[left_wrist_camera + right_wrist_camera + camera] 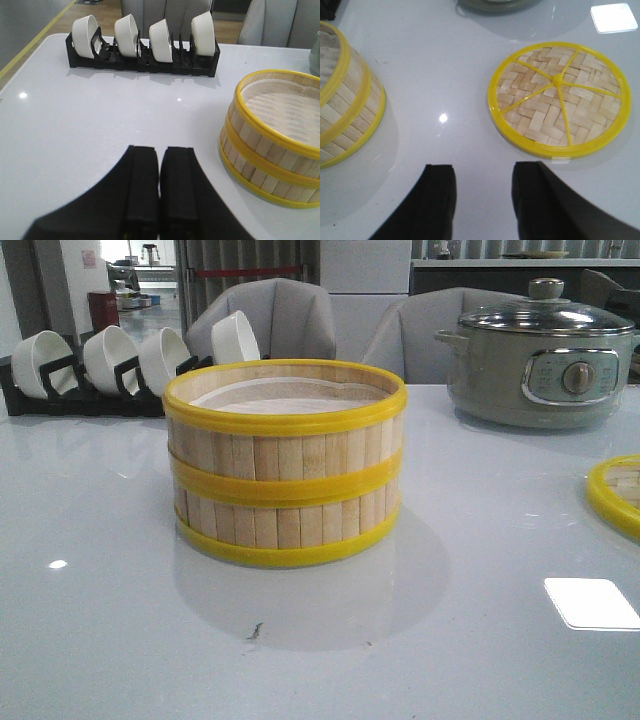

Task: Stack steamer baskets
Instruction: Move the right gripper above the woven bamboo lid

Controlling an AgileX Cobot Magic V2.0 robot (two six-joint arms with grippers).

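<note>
The big white shiny counter (120, 620) holds everything. In the middle of it sit the two round bamboo steamer baskets with yellow bands (285, 465), one right on top of the other, edges lined up. So the stacking looks done to me. The grey electric pot with a glass lid (540, 365) stands at the far right corner. The black rack of white bowls (100, 370) lines the far left edge. The flat woven bamboo lid with a yellow rim (559, 100) lies near the right edge. It is just ahead of the right gripper (484, 195), whose fingers are wide apart and empty. The left gripper (160, 185) has its fingers pressed together, holding nothing, and the baskets are off to its right. If the lid goes on next, the right arm is nearer.
</note>
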